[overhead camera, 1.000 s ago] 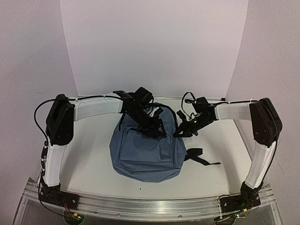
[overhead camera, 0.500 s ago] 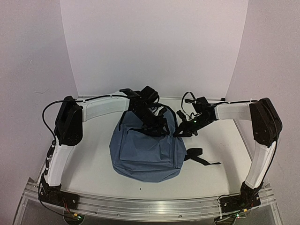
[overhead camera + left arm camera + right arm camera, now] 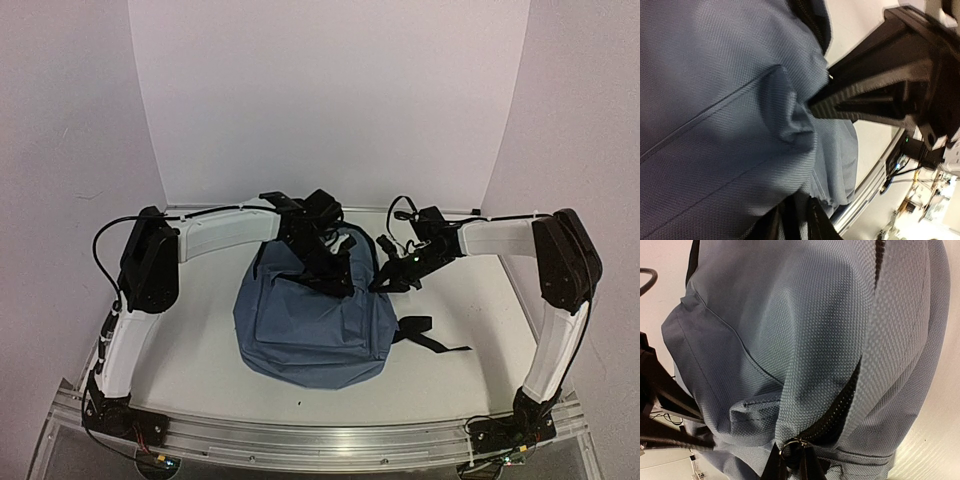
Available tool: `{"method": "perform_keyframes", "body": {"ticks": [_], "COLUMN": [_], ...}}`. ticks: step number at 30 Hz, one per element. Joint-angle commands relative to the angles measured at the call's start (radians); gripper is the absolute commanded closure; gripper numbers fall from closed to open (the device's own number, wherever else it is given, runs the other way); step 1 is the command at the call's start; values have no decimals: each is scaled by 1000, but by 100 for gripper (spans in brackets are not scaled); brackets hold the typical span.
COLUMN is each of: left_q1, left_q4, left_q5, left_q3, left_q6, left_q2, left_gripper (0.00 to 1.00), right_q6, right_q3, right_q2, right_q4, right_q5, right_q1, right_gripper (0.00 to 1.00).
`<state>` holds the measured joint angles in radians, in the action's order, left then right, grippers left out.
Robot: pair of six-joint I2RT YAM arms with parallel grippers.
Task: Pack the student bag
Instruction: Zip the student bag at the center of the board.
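Observation:
The student bag (image 3: 310,325) is a blue-grey backpack lying flat mid-table, front pocket up. My left gripper (image 3: 325,262) reaches over its upper part. In the left wrist view that gripper (image 3: 802,212) has its two dark fingers close together, closing on a fold of the bag's fabric (image 3: 730,100). My right gripper (image 3: 385,283) is at the bag's upper right edge. The right wrist view shows it (image 3: 792,457) shut on the zipper pull's metal ring (image 3: 790,444), at the end of a partly parted dark zipper (image 3: 840,410).
A black strap (image 3: 432,340) trails from the bag onto the table at the right. White walls close in the back and sides. An aluminium rail (image 3: 330,438) runs along the near edge, between the arm bases.
The left arm has come down a little over the bag's top and its jaws are closing on the fabric. The right arm and the bag have stayed put.

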<state>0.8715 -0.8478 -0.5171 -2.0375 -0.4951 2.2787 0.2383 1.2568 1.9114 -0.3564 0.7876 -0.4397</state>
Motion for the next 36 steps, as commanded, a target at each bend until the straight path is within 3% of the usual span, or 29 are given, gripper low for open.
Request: {"method": "perform_keyframes", "body": {"ticks": [1, 5, 18, 36], "left_q1": [6, 1, -53, -115], "left_q4": [-23, -18, 13, 346], "left_q5": [35, 52, 89, -164], "left_q3": [-52, -18, 214, 474], "left_q6": [1, -8, -36, -144], "left_q2": [-21, -55, -226, -362], "left_gripper": [88, 99, 100, 98], "right_q6": [4, 0, -17, -33], "right_q3": [5, -7, -66, -79], "right_q2": [-40, -52, -111, -118], "right_q4": [50, 47, 42, 36], "right_q5": [41, 2, -152, -182], "right_q1": [-21, -21, -5, 5], "right_gripper": [100, 100, 100, 100]}}
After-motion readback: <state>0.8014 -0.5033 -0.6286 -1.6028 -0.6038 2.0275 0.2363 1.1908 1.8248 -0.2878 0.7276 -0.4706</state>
